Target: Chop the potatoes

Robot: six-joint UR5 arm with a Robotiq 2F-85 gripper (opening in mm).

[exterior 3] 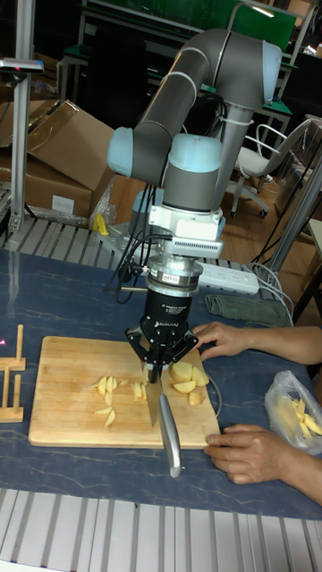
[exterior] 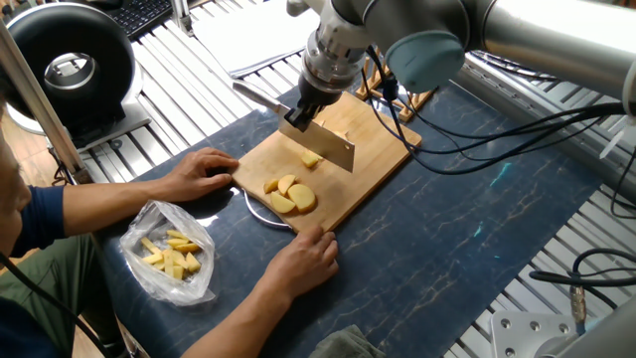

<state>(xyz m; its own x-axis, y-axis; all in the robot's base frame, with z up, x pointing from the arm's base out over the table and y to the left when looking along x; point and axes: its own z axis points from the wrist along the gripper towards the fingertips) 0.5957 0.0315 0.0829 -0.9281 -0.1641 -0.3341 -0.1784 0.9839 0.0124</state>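
With its jaws clamped on the knife [exterior: 320, 142], the gripper [exterior: 299, 116] should drop the blade squarely through the potatoes [exterior: 289, 194] on the cutting board [exterior: 383, 149].

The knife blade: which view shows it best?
The fixed view: the knife blade shows broadside above the cutting board, held in the gripper. The tall fixed view shows only its thin edge, end-on.

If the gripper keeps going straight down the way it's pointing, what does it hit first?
Probably the potato piece under the knife that the gripper holds, then the cutting board; depth is unclear.
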